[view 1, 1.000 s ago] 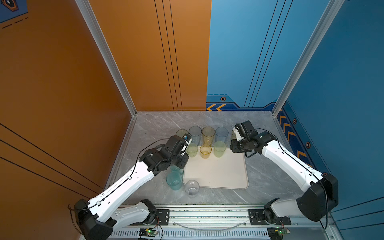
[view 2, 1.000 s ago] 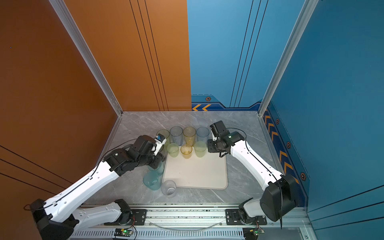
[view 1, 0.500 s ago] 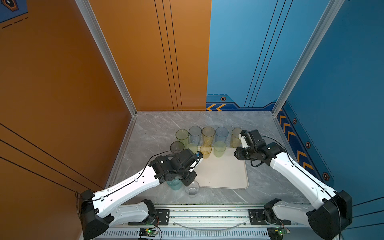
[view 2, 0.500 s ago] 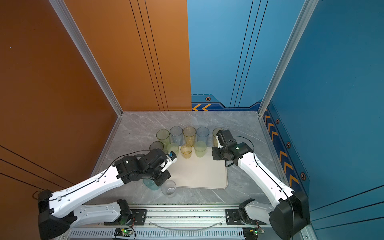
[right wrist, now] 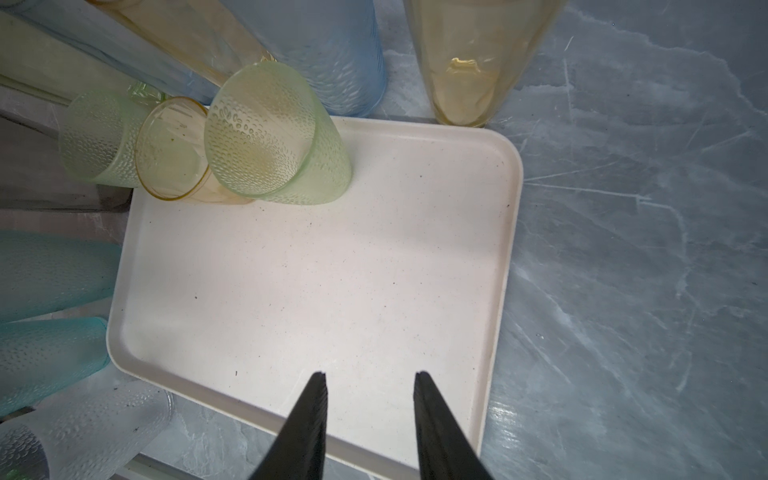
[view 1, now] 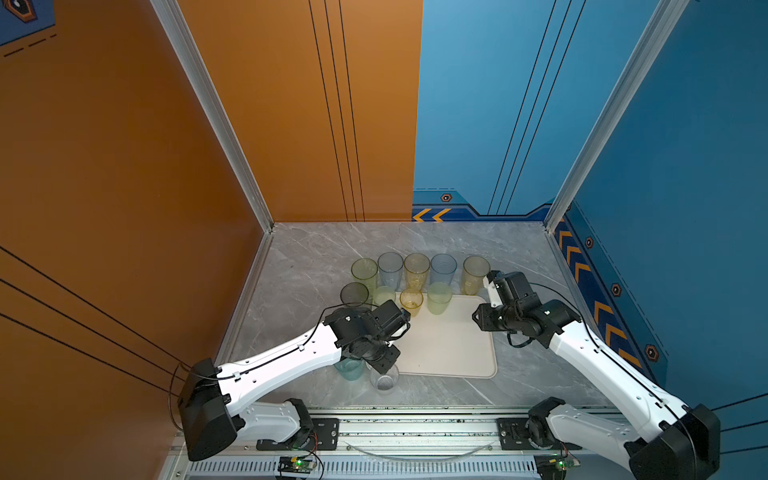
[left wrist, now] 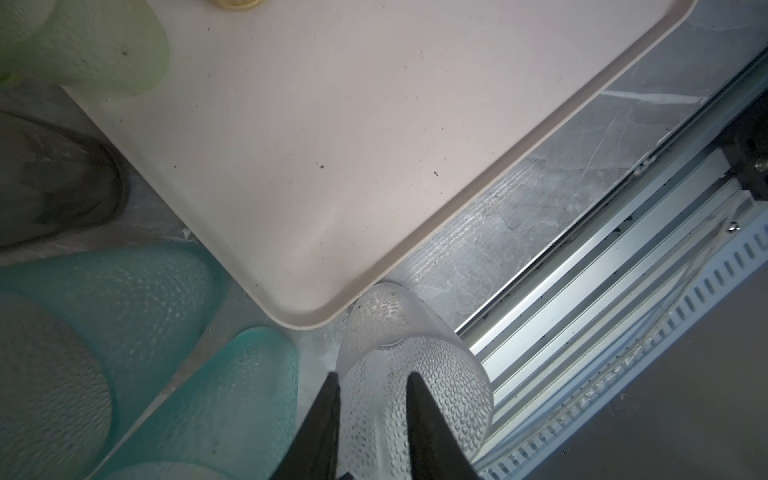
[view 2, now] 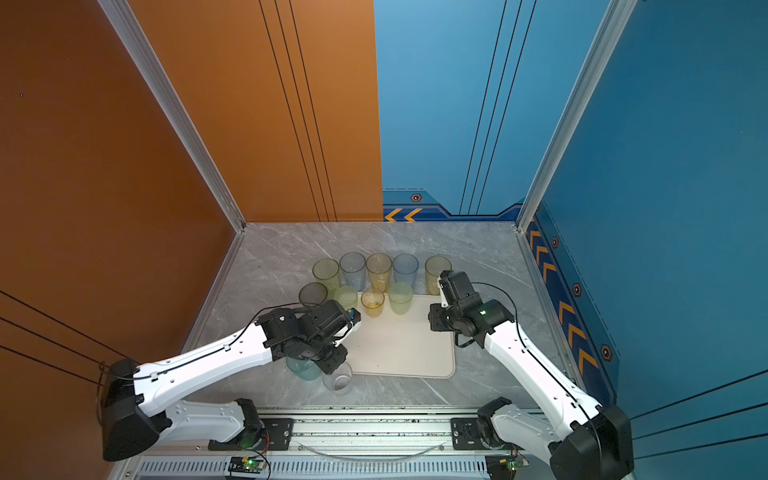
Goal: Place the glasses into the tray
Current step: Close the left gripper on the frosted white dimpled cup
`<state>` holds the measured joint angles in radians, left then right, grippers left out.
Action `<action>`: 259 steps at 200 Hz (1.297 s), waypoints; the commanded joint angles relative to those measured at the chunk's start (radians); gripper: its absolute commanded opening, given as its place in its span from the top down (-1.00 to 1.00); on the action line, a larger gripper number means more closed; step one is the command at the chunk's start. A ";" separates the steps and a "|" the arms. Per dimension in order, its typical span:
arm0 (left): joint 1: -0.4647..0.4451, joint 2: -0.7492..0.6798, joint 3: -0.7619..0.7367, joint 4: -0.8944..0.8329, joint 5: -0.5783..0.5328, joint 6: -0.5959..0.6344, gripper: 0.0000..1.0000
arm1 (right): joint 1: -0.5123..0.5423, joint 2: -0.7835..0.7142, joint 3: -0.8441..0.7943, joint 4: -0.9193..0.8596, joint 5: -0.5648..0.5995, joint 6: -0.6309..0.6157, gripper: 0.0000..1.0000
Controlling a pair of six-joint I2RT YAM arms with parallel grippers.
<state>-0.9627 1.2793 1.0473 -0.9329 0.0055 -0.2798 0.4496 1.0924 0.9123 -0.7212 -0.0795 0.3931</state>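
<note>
The right gripper (right wrist: 370, 374) hangs with its two black fingers spread and nothing between them, tips poised over the edge of the tray (right wrist: 513, 199) nearest it; the cream floor lies bare beyond the tips. The left gripper (left wrist: 371, 376) has its fingers parted a little, not pinching. They point down at the clear tumbler (left wrist: 395, 316), which stands on the marble table (left wrist: 582, 137) just off the tray's corner, and I can't tell whether either finger touches it. Farthest from both grippers, behind the tray, a row of five tall tumblers (view 1: 417, 268) stands on the table, tinted green, blue and yellow. Beside the left gripper's fingers two teal tumblers (left wrist: 145, 299) stand off the tray, with a smoky grey tumbler (left wrist: 54, 178) beyond them. At the tray's far edge, ahead of the right gripper, stand two short green tumblers (right wrist: 270, 137) with a short yellow tumbler (right wrist: 174, 153) between them.
</note>
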 commanded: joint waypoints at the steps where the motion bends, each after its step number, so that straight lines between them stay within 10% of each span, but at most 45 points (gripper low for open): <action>1: -0.008 0.009 -0.010 -0.032 0.020 -0.037 0.42 | -0.005 -0.022 -0.012 0.008 -0.014 -0.002 0.31; 259: -0.016 -0.008 -0.024 -0.045 0.017 -0.048 0.41 | -0.005 -0.032 -0.041 0.031 -0.038 0.004 0.31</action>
<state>-0.9634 1.2789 1.0210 -0.9428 0.0055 -0.3157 0.4484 1.0817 0.8864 -0.7025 -0.1062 0.3927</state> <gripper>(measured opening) 0.292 0.346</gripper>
